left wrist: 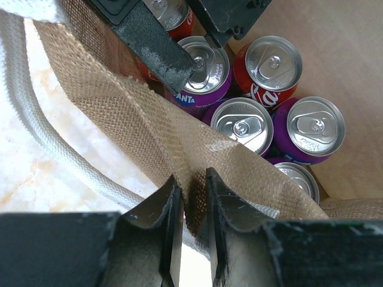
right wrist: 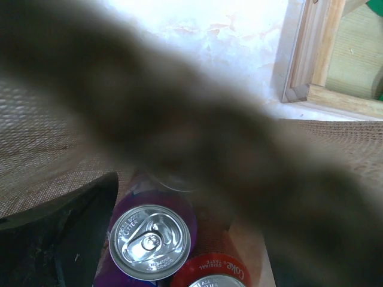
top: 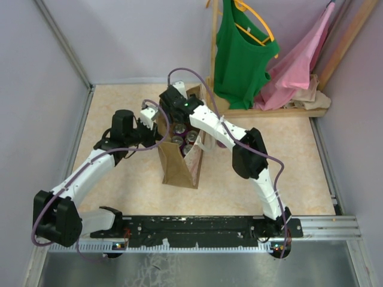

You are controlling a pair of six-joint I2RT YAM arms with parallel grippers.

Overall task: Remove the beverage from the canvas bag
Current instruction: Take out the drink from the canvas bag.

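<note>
Pinching the near rim of the canvas bag (left wrist: 137,119), the left claw (left wrist: 192,224) has the cloth folded between its pressed-in fingers, so the mouth stands open. The right claw (left wrist: 200,54) hangs spread wide just above a purple can (left wrist: 206,72) inside, with a red can (left wrist: 272,69) just beside it. The cans sit tightly packed, so a finger may land on a lid or jam against a neighbour. The strap (left wrist: 54,155) could also snag a lift.

Left gripper (left wrist: 191,190) pinched (right gripper (top: 178,118) spread)
</note>
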